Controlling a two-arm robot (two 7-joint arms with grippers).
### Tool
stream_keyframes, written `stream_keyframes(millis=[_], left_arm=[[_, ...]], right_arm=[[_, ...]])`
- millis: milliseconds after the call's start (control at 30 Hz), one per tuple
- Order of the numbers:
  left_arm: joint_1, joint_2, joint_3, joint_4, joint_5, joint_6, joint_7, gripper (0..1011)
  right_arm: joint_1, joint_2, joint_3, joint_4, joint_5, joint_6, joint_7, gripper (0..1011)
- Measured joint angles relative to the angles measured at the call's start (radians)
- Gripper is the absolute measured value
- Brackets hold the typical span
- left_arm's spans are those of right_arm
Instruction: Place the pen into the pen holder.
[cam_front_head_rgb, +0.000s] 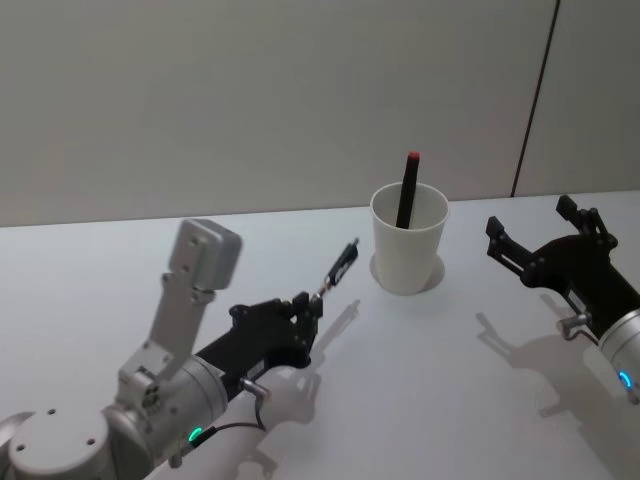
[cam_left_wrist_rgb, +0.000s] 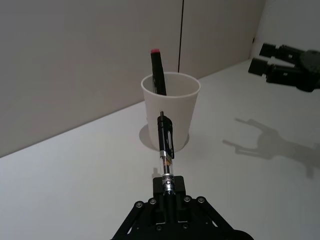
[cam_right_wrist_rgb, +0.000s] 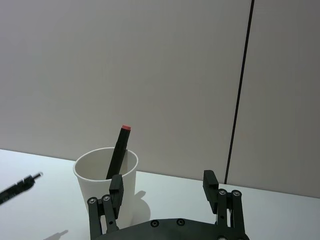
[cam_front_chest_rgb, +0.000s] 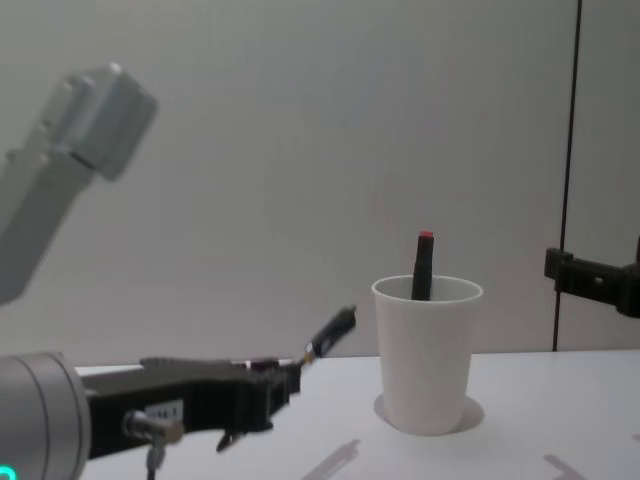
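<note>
My left gripper (cam_front_head_rgb: 308, 305) is shut on the lower end of a black clip pen (cam_front_head_rgb: 340, 268), held up off the table and slanting toward the pen holder (cam_front_head_rgb: 408, 240), a white paper cup. The left wrist view has the pen (cam_left_wrist_rgb: 165, 145) rising from the gripper (cam_left_wrist_rgb: 169, 187), its tip just short of the cup's wall (cam_left_wrist_rgb: 182, 107). A black marker with a red end (cam_front_head_rgb: 408, 190) leans inside the cup. My right gripper (cam_front_head_rgb: 532, 222) hovers open to the right of the cup, holding nothing; its wrist view looks past its fingers (cam_right_wrist_rgb: 210, 177) at the cup (cam_right_wrist_rgb: 95, 180).
The white table (cam_front_head_rgb: 420, 400) stretches between both arms, with bare room in front of the cup. A plain wall with a dark vertical seam (cam_front_head_rgb: 535, 100) stands right behind the table's back edge.
</note>
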Motion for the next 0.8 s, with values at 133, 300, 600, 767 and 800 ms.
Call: stream_keyframes(millis=[133, 300, 600, 767, 800], left_arm=[[0.013, 0.006, -0.010, -0.004, -0.035, -0.068, 0.000, 123], [0.028, 0.013, -0.024, -0.009, -0.084, -0.167, -0.009, 123], [0.021, -0.005, -0.040, 0.006, -0.134, -0.283, -0.022, 123], [-0.008, -0.037, -0.042, 0.039, -0.134, -0.319, -0.032, 123], [-0.011, -0.040, -0.042, 0.044, -0.133, -0.322, -0.034, 123]], right_arm=[[0.000, 0.000, 0.000, 0.000, 0.000, 0.000, 0.000, 1002], [0.000, 0.000, 0.000, 0.000, 0.000, 0.000, 0.000, 1001], [0.000, 0.000, 0.000, 0.000, 0.000, 0.000, 0.000, 1001], [0.000, 0.000, 0.000, 0.000, 0.000, 0.000, 0.000, 1001], [0.000, 0.000, 0.000, 0.000, 0.000, 0.000, 0.000, 1001]])
